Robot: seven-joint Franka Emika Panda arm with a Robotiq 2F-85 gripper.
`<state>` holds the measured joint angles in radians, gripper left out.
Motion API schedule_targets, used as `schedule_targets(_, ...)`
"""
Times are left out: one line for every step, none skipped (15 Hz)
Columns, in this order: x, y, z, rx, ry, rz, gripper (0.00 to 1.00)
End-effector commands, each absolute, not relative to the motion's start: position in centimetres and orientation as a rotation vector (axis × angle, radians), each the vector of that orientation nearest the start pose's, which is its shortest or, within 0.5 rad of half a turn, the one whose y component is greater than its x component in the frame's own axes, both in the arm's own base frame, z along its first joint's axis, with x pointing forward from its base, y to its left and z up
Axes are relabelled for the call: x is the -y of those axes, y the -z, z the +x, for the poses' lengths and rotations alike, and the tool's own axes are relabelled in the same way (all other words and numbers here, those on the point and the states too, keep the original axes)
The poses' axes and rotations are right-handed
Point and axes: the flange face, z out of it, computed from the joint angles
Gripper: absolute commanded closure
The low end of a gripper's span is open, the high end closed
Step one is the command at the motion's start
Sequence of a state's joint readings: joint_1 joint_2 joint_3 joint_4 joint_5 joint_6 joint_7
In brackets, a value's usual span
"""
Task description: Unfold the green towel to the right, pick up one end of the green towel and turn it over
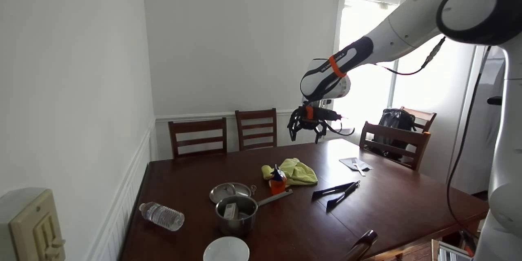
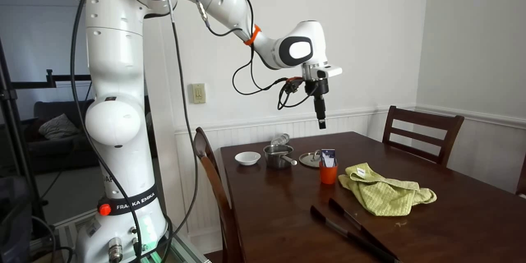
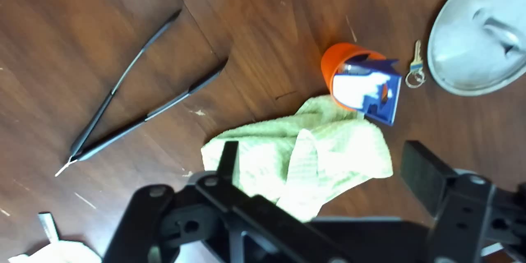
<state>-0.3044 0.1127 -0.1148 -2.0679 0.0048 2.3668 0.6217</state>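
Note:
The green towel (image 1: 301, 171) lies crumpled and partly folded on the dark wooden table. It also shows in an exterior view (image 2: 384, 195), with a small white tag on its upper fold. In the wrist view the towel (image 3: 263, 148) has a loose flap across its middle and looks overexposed. My gripper (image 1: 305, 139) is open and empty, high above the table; it also shows side-on (image 2: 321, 125). In the wrist view the fingers of the gripper (image 3: 322, 148) are wide apart, with most of the towel showing below and between them.
An orange cup (image 2: 328, 174) holding a blue packet stands close against the towel. Black tongs (image 3: 144, 119) lie nearby. A key (image 3: 416, 65), a lid (image 3: 464, 49), a pot (image 1: 236, 222), a bowl (image 1: 226, 249), a bottle (image 1: 162, 216) and a napkin (image 1: 350, 164) are also on the table.

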Motion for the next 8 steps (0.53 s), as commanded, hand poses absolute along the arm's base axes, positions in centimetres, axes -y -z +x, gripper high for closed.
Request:
schedule_targets(25.2, -39.6, 54.5, -1.588, 0.288, -2.694, 0.00)
schedule_targets(26.1, -39.2, 55.2, -1.601, 0.287, -2.696, 0.00)
schedule_targets(26.2, -38.9, 55.2, -1.602, 0.280, -2.701, 0.00)
schedule_targets(26.0, -38.7, 55.2, -1.597, 0.275, -2.704, 0.00)
schedule_targets(25.6, -38.8, 55.2, -1.590, 0.275, -2.707, 0.00)
schedule_targets(25.4, -39.0, 55.3, -1.584, 0.280, -2.709, 0.00)
schedule_targets(25.3, -39.1, 55.3, -1.582, 0.282, -2.709, 0.00)
schedule_targets(26.3, -38.8, 55.9, -1.634, 0.258, -2.689, 0.00)
